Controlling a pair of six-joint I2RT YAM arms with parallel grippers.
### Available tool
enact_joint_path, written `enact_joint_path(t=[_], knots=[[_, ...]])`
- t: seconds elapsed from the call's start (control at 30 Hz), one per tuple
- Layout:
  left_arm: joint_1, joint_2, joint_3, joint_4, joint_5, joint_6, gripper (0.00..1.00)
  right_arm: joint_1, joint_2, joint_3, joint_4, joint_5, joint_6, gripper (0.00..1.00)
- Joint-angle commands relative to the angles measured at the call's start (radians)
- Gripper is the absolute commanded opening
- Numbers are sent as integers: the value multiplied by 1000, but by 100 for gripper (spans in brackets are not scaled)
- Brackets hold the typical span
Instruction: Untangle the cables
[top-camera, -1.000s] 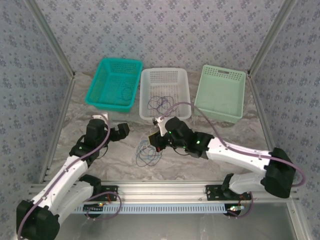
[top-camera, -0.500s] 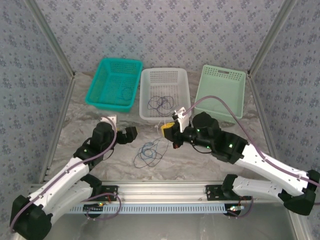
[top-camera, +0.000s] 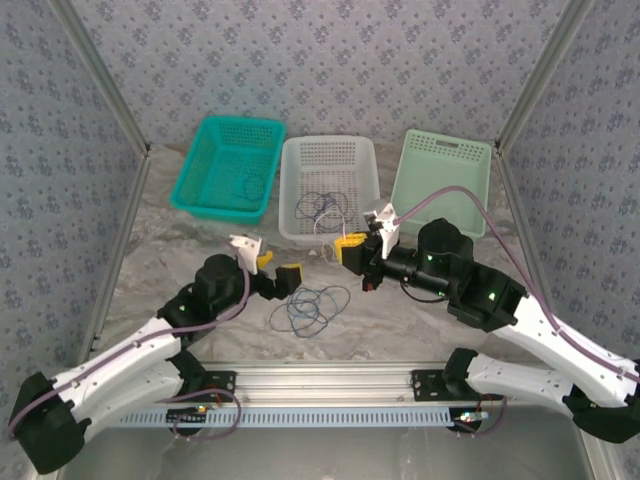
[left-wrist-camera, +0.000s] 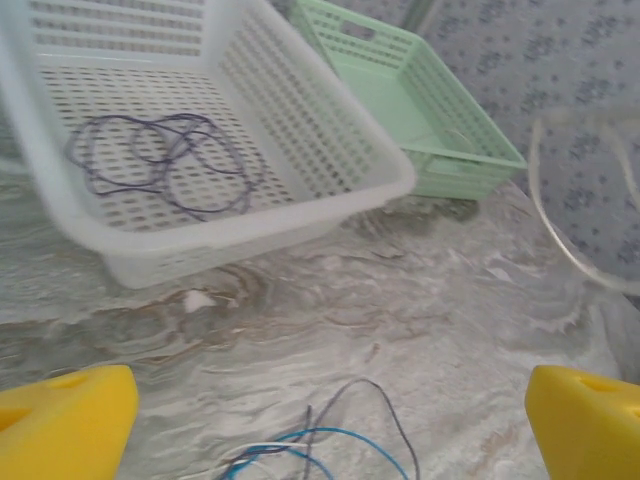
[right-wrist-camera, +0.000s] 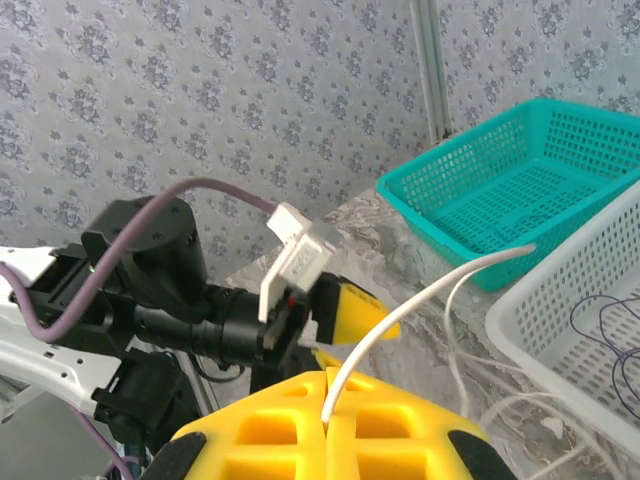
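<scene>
Partway: R claw (right-wrist-camera: 328, 425) pinched on white cable (right-wrist-camera: 400, 320) — L claw (top-camera: 277, 270) wide, empty; blue tangle (top-camera: 310, 305) on surface (top-camera: 200, 220) & bundle (top-camera: 322, 207) in white basket (top-camera: 329, 150) yet to sort.

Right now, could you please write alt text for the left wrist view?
The left gripper is open, its yellow fingertips framing thin blue and dark cables on the marbled table. Beyond, a white basket holds dark cable loops, a pale green basket beside it.
</scene>
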Motion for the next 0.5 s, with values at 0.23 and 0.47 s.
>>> enact_joint_path(t=[0.23,0.47], knots=[[-130,135,47,135,-34,64,99,-11,-28,1,36,7,-4,0],[-140,153,56,191,-87,65,99,-39,-54,-45,52,-17,30,0]])
